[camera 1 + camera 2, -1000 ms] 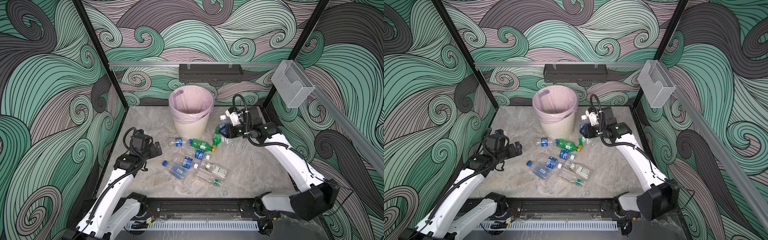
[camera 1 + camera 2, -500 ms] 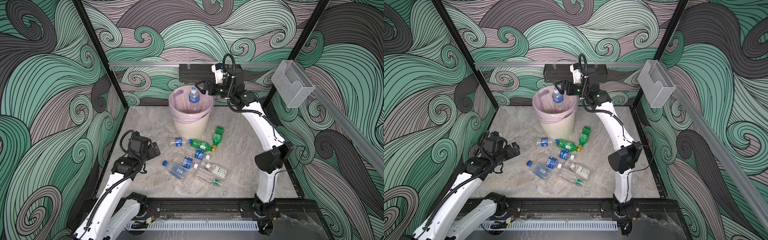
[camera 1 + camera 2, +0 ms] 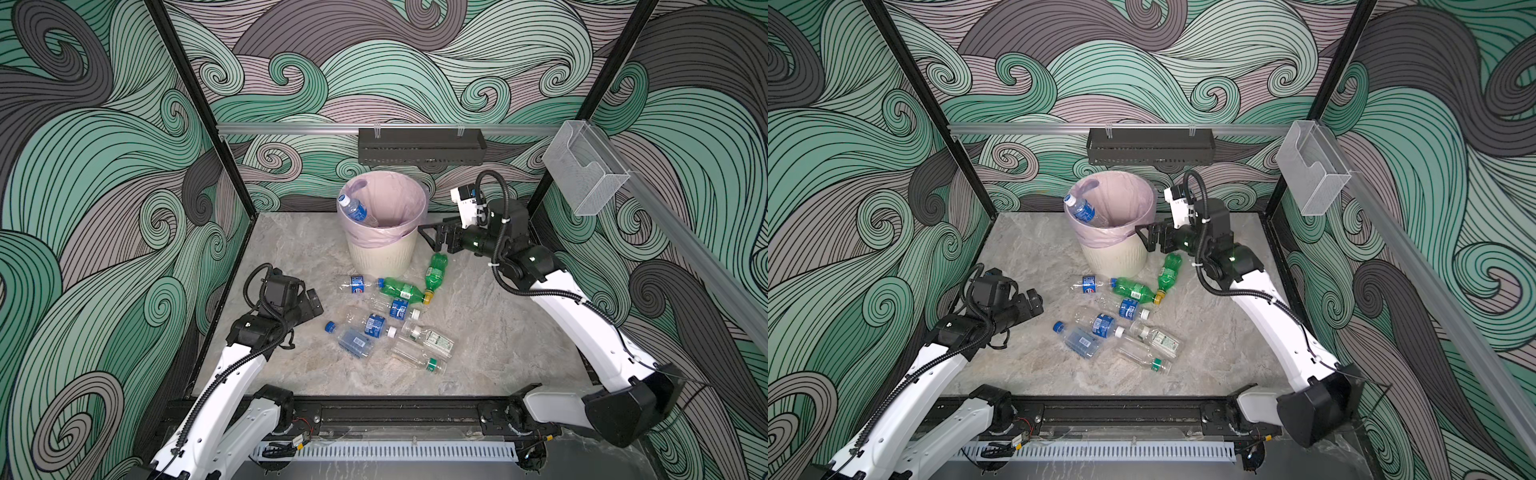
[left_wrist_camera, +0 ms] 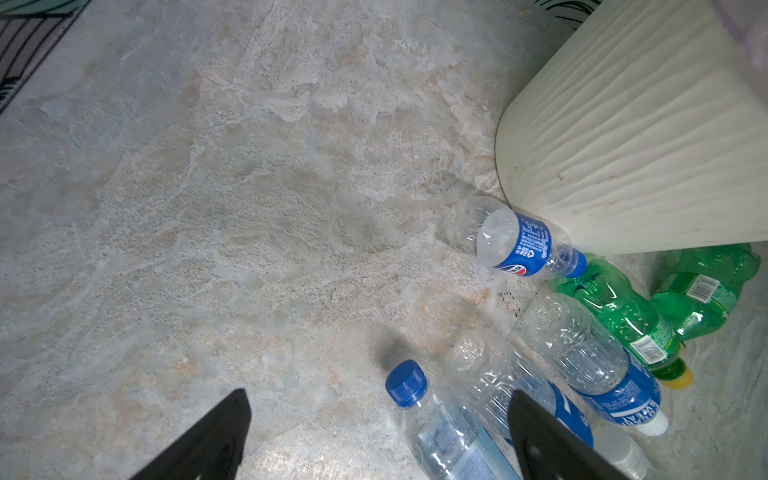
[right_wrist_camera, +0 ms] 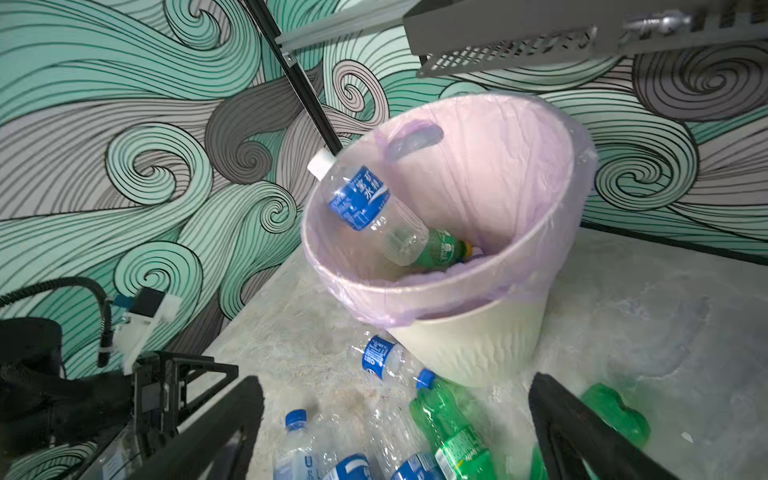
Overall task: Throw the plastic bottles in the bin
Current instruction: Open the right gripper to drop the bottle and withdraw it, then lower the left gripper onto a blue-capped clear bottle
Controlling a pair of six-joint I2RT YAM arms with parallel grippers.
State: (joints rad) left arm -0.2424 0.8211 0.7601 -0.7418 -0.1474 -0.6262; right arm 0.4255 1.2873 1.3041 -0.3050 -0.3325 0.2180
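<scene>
The cream bin (image 3: 380, 259) with its pink liner stands at the back middle (image 3: 1113, 259). A clear blue-labelled bottle (image 3: 354, 209) leans inside against its rim, above a green one (image 5: 440, 249). Several plastic bottles lie on the floor in front of it, among them two green ones (image 3: 401, 289) (image 3: 435, 270) and clear blue-labelled ones (image 3: 376, 325). My right gripper (image 3: 432, 240) hangs open and empty beside the bin's right wall (image 5: 397, 382). My left gripper (image 3: 315, 302) is open and empty, low at the left of the pile, near a blue-capped bottle (image 4: 440, 432).
A black perforated tray (image 3: 419, 145) hangs on the back wall above the bin. A clear mesh box (image 3: 582, 170) is fixed to the right wall. Black corner posts stand at the back, and the arms' base rail (image 3: 395, 411) runs along the front edge.
My right gripper carried a bottle up over the bin, opened, and has swung back down beside the bin's right wall. The bottle has dropped inside. The left arm has barely shifted.
</scene>
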